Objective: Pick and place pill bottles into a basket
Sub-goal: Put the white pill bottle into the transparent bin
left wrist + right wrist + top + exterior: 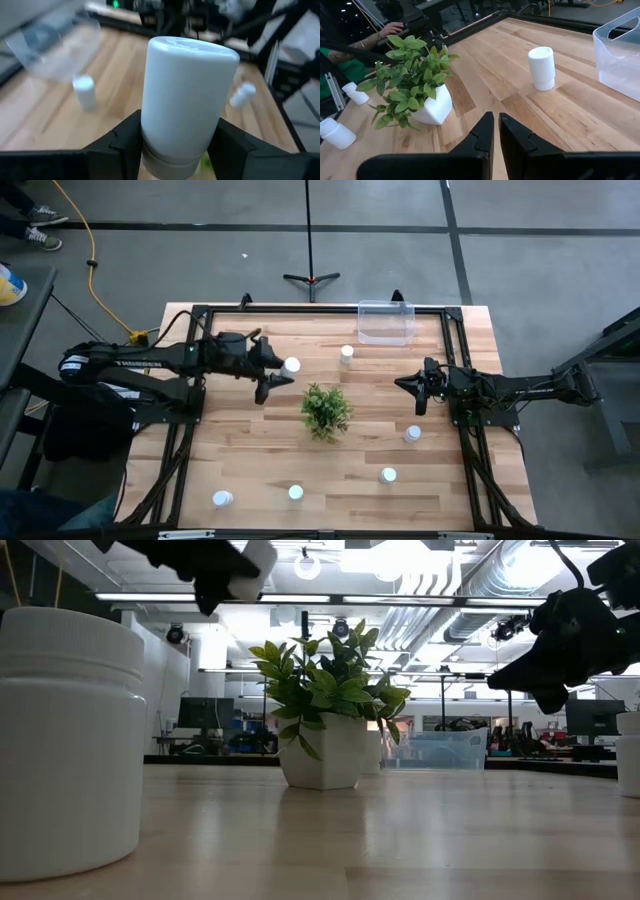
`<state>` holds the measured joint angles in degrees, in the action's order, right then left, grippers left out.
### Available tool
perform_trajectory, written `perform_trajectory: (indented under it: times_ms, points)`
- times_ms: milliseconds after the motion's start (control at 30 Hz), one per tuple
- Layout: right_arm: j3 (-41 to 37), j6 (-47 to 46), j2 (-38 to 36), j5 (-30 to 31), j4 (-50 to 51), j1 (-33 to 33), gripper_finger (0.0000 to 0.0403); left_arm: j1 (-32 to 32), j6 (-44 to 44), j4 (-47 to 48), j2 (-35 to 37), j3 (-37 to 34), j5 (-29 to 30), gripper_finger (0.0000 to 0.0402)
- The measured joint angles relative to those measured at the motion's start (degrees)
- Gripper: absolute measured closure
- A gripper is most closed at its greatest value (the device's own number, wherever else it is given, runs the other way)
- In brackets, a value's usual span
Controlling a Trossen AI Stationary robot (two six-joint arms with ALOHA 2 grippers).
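The left gripper [283,374] was pinching one pill bottle [291,366] between its two fingers [125,142], holding it lifted in the air above the table [250,440], just beside the green plant [326,409]; in the left wrist view this bottle [187,100] sat upright in the grip, cap end away from the camera. I think it was held high so that it could pass toward the basket [386,322], which stood empty at the far edge of the table, on the right arm's side. The right gripper [420,388] hovered over the wood with its fingers pressed almost together and holding nothing, probably waiting for its turn. A second bottle [347,355] stood upright between the plant and the basket, and seemed the easiest to take next. Four more bottles stood on the near half: one [413,434] near the right arm, one [388,475] nearer the front, one [295,493] at the front and one [222,499] in the left front corner. No label, brand or writing could be read on any bottle, on the basket or on the plant pot [322,751]; their surfaces looked plain.
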<state>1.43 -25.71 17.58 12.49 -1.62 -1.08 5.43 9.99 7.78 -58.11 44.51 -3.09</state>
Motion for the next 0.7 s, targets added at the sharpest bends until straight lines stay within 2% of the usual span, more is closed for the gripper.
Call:
perform_trajectory:
  times_ms: [367, 567, 700]
  points:
    - [0.07, 0.42, 0.01, 1.01, -10.04, -0.02, 0.0383, -0.06, -0.73, -9.59, -0.35, 0.0, 2.51, 0.0189]
    - [0.07, 8.32, 0.02, -0.83, -18.3, 0.0, 0.0386, -0.06, -0.65, -21.45, -1.99, -2.57, 3.62, 0.0189]
    - [0.13, 11.29, 0.01, 2.6, -24.39, -0.02, 0.0381, -0.17, 0.82, -24.81, -4.12, -4.44, 3.72, 0.0189]
